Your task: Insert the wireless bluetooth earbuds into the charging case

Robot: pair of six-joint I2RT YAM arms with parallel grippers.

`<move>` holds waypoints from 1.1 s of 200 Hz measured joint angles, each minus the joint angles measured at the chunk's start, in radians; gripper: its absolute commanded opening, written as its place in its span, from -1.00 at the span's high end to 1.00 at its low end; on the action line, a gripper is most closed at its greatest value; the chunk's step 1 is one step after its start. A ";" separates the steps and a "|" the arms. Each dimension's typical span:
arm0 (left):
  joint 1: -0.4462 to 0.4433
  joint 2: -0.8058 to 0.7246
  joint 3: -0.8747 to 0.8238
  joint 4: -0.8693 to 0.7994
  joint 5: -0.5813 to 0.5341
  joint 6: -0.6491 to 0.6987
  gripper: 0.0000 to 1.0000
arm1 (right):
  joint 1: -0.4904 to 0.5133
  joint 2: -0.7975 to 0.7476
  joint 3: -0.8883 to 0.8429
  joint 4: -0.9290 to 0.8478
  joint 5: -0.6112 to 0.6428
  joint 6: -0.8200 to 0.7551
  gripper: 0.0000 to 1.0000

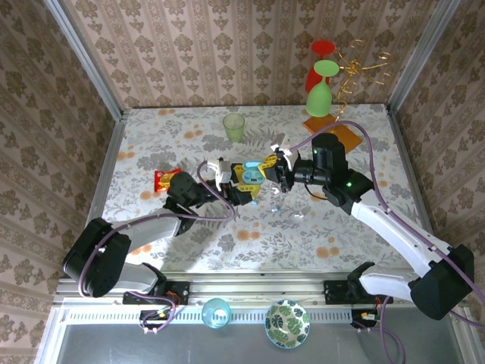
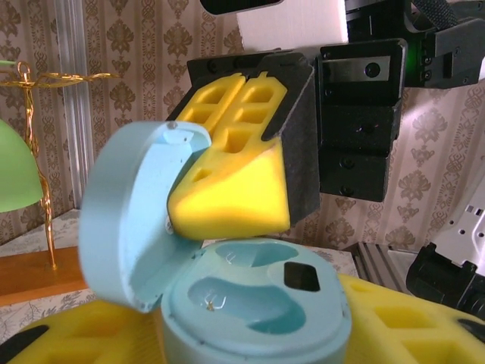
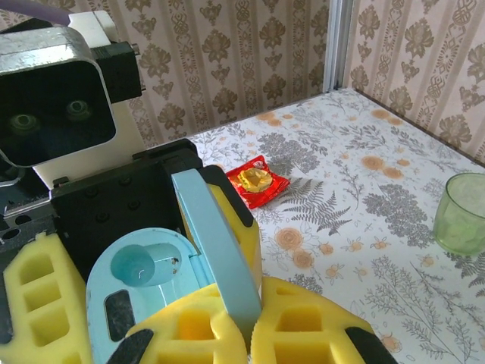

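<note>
Left gripper point(image 1: 242, 182) clamps the charging case point(image 2: 258, 303), likely light, slick hard plastic best held low on its base, clear of the open lid point(image 2: 121, 227), while the right gripper point(image 2: 227, 197) is closed.

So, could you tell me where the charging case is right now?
Mid-table in the top view, the case sits open between the left gripper's jaws, with the right gripper just to its right.

Cannot name the pale specks point(image 1: 275, 203) on the counter point(image 1: 258, 246) from above, too small. Loses the charging case point(image 2: 258, 303) below the bottom edge in the left wrist view, its lid point(image 2: 121, 227) slightly blurred. Crops the green cup point(image 3: 462, 212) at the right edge of the right wrist view.
</note>
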 measured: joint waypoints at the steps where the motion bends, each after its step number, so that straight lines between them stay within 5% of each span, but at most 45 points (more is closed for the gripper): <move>1: 0.000 0.000 0.000 0.000 0.000 0.000 0.05 | 0.000 0.000 0.000 0.000 0.000 0.000 1.00; 104: -0.006 0.002 0.004 -0.007 0.010 0.005 0.54 | 0.000 0.006 0.000 0.000 -0.004 -0.003 0.89; 164: -0.005 0.002 0.004 -0.006 0.002 0.023 0.58 | 0.002 -0.008 0.000 -0.002 -0.004 0.014 0.00; 220: 0.031 0.018 -0.021 0.021 -0.024 0.027 0.59 | 0.002 -0.115 -0.056 0.028 0.002 0.089 -0.59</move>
